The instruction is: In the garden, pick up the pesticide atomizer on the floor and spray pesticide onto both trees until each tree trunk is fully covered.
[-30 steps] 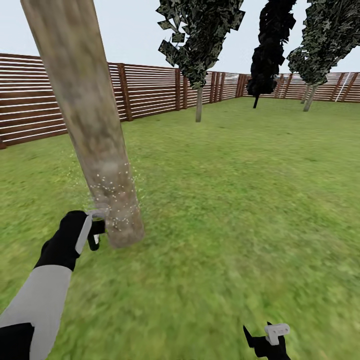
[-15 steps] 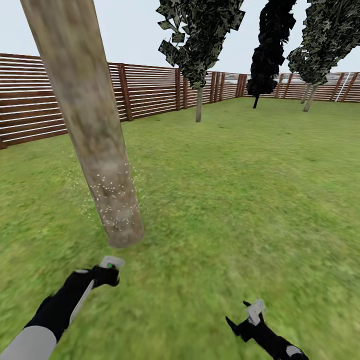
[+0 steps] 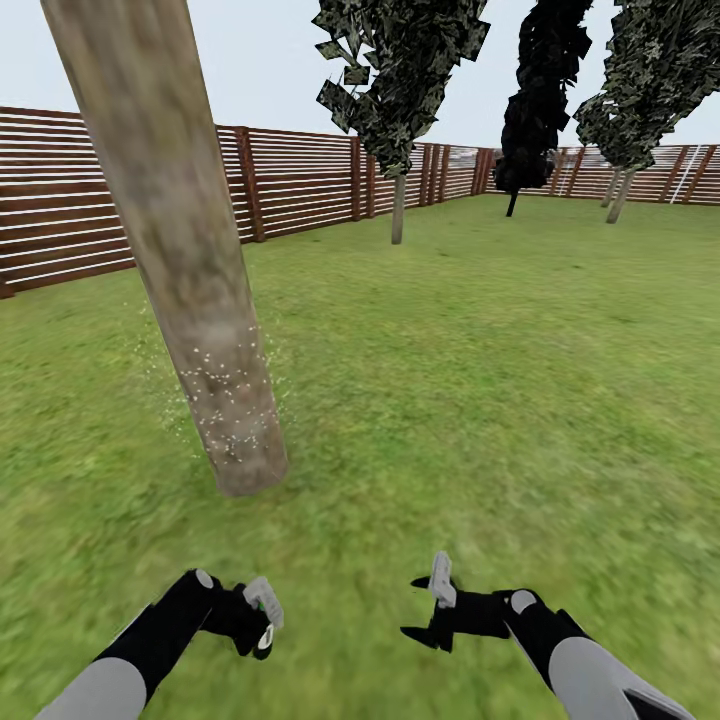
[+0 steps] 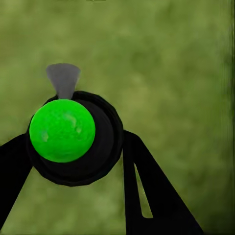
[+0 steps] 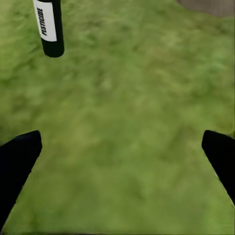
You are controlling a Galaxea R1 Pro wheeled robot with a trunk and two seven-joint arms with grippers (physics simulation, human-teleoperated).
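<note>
The near tree trunk (image 3: 185,250), thick and leaning, rises at the left of the head view. Whitish pesticide specks (image 3: 228,395) dot its lower part. My left gripper (image 3: 255,625) hangs low over the grass in front of the trunk, shut on the pesticide atomizer (image 3: 263,598). In the left wrist view the atomizer (image 4: 62,130) shows a green round top in a black ring with a grey nozzle, held between the black fingers (image 4: 147,191). My right gripper (image 3: 428,608) is open beside it, holding nothing. The right wrist view catches the atomizer's labelled black body (image 5: 49,24) over the floor (image 5: 122,107).
A thinner tree (image 3: 398,205) stands further back by the brown slat fence (image 3: 300,180). A dark tree (image 3: 530,120) and another leafy one (image 3: 625,190) stand at the far right. Grass lawn (image 3: 500,380) spreads ahead and to the right.
My left arm has pulled the atomizer back and down from the trunk's base. My right arm has come up and leftward. The specks stay on the trunk.
</note>
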